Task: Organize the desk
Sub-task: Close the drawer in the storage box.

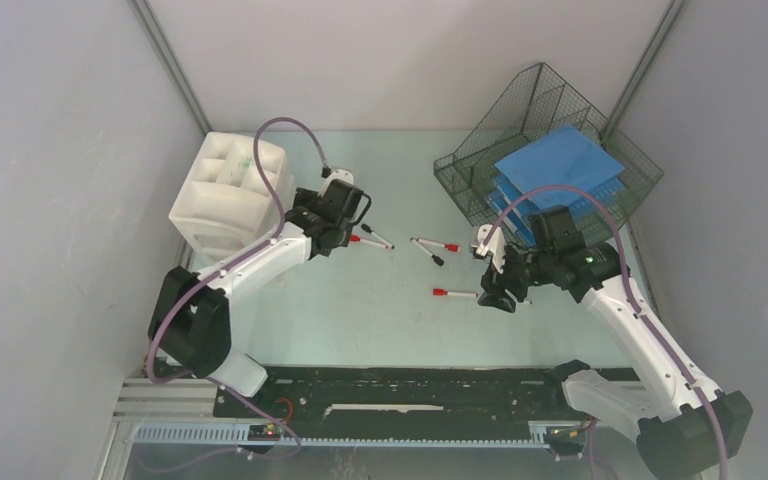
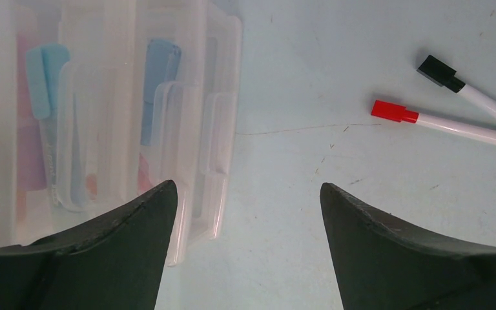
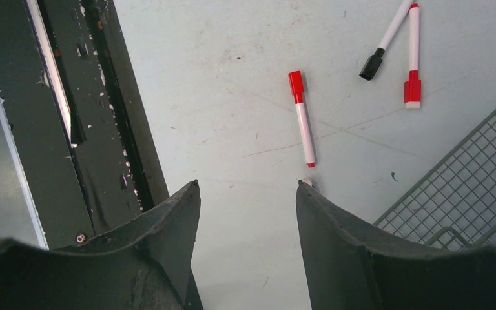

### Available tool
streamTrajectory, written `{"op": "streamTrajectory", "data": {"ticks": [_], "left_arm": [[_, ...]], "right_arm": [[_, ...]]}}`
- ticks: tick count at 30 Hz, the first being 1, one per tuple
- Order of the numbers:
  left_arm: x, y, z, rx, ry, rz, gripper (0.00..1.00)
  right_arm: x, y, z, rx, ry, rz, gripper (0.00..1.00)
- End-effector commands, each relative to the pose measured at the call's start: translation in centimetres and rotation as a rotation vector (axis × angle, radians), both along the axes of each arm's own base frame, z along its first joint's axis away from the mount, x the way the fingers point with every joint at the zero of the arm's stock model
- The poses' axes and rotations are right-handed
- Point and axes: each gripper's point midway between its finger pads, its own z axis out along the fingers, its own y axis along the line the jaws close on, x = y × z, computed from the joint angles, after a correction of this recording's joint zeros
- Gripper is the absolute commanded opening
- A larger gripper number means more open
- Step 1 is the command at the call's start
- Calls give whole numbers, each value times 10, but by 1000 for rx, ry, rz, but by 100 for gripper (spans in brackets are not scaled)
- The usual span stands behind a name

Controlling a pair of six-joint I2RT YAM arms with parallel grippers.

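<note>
Your left gripper (image 2: 248,187) and right gripper (image 3: 248,184) both hang open and empty above the desk (image 1: 380,320).

I can read no text, label, brand or number on the desk (image 1: 400,320), nor on the markers (image 3: 305,132), drawer unit (image 1: 225,200) or tray (image 1: 470,165) on it.

The surface (image 1: 390,320) is pale mint-green with fine dark scuffs, edged by a black rail (image 1: 400,385). The walls (image 1: 50,200) are grey. The drawer unit (image 1: 225,195) is milky white, and light blue and pink shapes show through it. The wire-mesh tray (image 1: 550,105) is a dark square grid holding bright blue sheets (image 1: 560,165). The red-capped marker (image 2: 439,123) and the black-capped marker (image 2: 471,93) have white barrels. The left claw (image 2: 247,187) and the right claw (image 3: 247,186) are black.
</note>
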Motion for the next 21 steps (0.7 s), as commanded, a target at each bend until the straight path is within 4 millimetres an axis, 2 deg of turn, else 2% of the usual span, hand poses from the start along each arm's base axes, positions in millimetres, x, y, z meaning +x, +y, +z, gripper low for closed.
{"op": "streamTrajectory", "data": {"ticks": [1, 8, 13, 17, 21], "left_arm": [[1, -6, -9, 20, 12, -27, 88], [3, -6, -16, 60, 22, -17, 88], [0, -11, -7, 37, 8, -39, 88], [-9, -23, 13, -32, -15, -104, 88], [-18, -34, 59, -145, -93, -179, 88]], "right_arm": [[3, 2, 5, 9, -20, 13, 64], [3, 2, 4, 7, -19, 14, 64], [3, 2, 3, 4, -15, 14, 64], [2, 3, 3, 5, -14, 18, 64], [0, 7, 4, 17, -6, 37, 64]]}}
